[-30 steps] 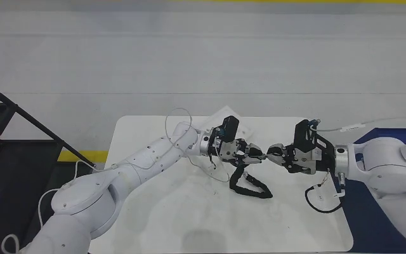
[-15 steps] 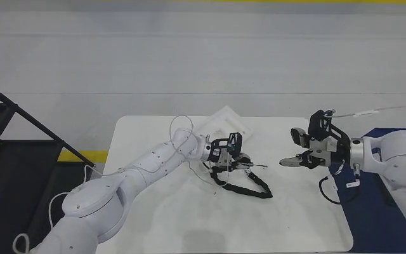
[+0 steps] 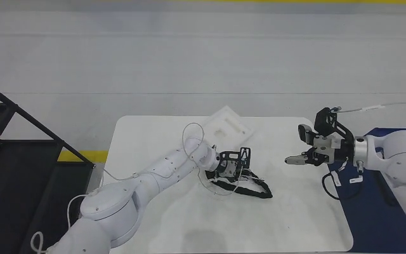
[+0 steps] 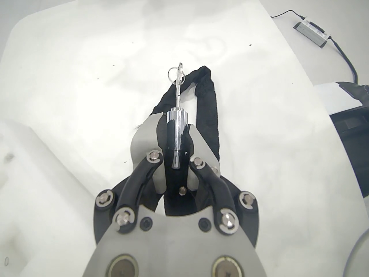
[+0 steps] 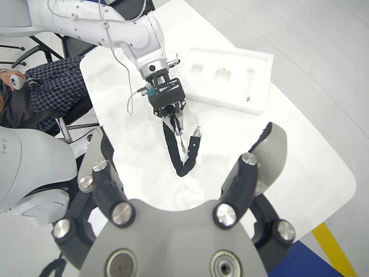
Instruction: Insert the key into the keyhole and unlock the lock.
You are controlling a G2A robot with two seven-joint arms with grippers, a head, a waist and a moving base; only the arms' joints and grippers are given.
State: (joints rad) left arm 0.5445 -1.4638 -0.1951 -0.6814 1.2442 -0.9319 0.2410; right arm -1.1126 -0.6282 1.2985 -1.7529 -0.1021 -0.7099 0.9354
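Note:
A black fabric-covered chain lock (image 3: 254,188) lies on the white table (image 3: 298,216). My left gripper (image 4: 175,141) is shut on the lock's chrome cylinder (image 4: 177,119), held low over the table. The key (image 4: 178,87) sticks out of the cylinder's end with its ring (image 4: 172,73) hanging. The chain's other end, a chrome pin (image 5: 197,132), rests on the table apart from the cylinder. My right gripper (image 3: 297,160) hovers near the table's right side, open and holding nothing. In the right wrist view, the left gripper (image 5: 175,123) and chain (image 5: 173,151) lie ahead of it.
A white foam tray (image 3: 228,126) with several recesses sits at the table's far edge behind the left arm. A blue surface (image 3: 380,216) adjoins the table's right side. A small power adapter (image 4: 311,30) with a black cable lies off the table.
The right gripper let go at the lock, opened and drew back to the right. The left gripper swung the cylinder, key still in it, down toward the table.

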